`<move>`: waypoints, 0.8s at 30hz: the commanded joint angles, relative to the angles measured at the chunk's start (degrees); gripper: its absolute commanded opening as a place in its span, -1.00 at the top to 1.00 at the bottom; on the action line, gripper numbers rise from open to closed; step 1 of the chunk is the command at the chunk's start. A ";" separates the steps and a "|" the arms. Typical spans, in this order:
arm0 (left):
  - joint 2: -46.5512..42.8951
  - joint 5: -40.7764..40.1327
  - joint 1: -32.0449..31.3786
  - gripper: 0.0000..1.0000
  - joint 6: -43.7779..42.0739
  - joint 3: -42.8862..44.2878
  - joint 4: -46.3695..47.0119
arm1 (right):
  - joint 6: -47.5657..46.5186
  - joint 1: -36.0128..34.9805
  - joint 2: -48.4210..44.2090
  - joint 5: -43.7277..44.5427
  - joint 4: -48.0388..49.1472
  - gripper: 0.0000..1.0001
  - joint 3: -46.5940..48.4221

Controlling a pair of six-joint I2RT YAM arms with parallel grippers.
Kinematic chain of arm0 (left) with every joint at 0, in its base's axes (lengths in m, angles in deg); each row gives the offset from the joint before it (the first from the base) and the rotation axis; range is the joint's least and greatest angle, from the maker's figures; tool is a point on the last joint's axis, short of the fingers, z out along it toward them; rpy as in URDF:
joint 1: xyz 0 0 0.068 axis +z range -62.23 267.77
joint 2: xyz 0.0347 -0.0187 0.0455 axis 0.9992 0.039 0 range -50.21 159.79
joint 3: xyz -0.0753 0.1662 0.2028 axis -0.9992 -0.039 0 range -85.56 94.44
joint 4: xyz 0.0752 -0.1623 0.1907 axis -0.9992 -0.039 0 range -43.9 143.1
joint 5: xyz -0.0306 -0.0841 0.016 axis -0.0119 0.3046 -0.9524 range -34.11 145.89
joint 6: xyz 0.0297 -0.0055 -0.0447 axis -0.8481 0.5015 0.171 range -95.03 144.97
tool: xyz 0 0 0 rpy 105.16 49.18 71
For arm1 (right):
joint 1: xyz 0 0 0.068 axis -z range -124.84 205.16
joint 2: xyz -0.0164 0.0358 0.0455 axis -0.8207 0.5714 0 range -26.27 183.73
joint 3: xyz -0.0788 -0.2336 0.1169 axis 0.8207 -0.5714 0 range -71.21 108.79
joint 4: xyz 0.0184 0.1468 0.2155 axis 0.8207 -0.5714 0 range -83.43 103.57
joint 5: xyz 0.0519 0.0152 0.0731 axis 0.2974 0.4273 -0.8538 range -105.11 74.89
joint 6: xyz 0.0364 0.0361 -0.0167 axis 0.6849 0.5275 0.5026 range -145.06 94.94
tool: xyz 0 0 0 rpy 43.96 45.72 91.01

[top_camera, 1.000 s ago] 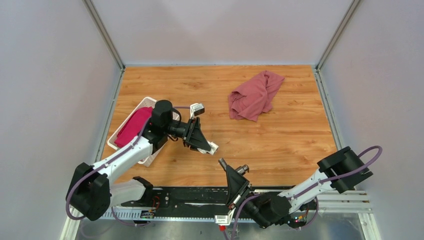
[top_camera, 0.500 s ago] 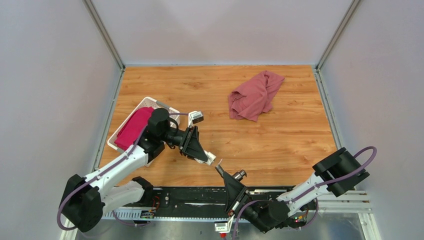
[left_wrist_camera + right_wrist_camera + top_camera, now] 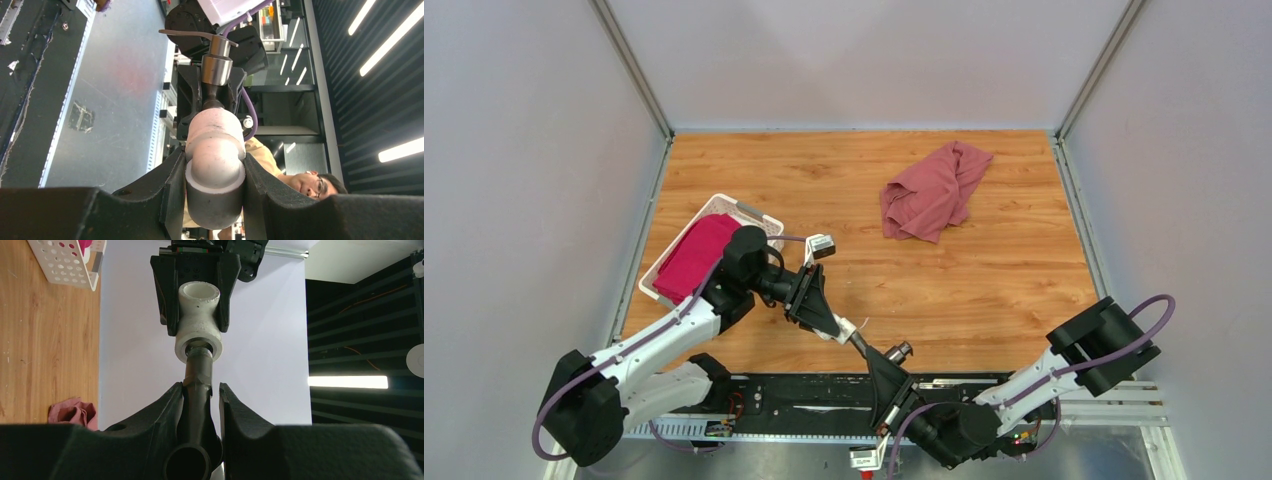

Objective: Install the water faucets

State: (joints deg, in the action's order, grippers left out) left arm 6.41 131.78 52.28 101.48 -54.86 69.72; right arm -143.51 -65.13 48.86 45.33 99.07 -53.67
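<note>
Tap [image 3: 198, 382] in right jaws, white fitting [image 3: 198, 325] in left jaws, ends touching

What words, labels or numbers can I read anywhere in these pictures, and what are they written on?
No text can be read in any view.
On the black base plate, the small coloured sticker is too small to read.
The white plastic elbow fitting and the dark grey metal tap show no markings.
</note>
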 commanded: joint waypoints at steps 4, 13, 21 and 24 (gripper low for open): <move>0.18 1.53 -1.66 1.00 0.56 0.96 0.69 | -10.67 -1.35 1.16 -1.13 5.98 1.00 1.62; 0.28 1.56 -2.84 1.00 0.58 0.49 0.78 | -10.20 -1.60 0.87 -1.47 5.97 1.00 1.14; -0.58 1.01 -4.06 1.00 0.04 0.17 0.69 | -8.80 -3.44 -0.88 -0.98 5.66 1.00 1.58; -0.47 1.17 -4.48 1.00 -0.05 0.61 0.69 | -8.02 -4.15 -2.08 -0.34 5.54 1.00 1.93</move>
State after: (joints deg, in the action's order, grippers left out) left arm 6.61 131.76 48.89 101.51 -54.86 69.79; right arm -143.49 -68.02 49.04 44.94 99.41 -53.67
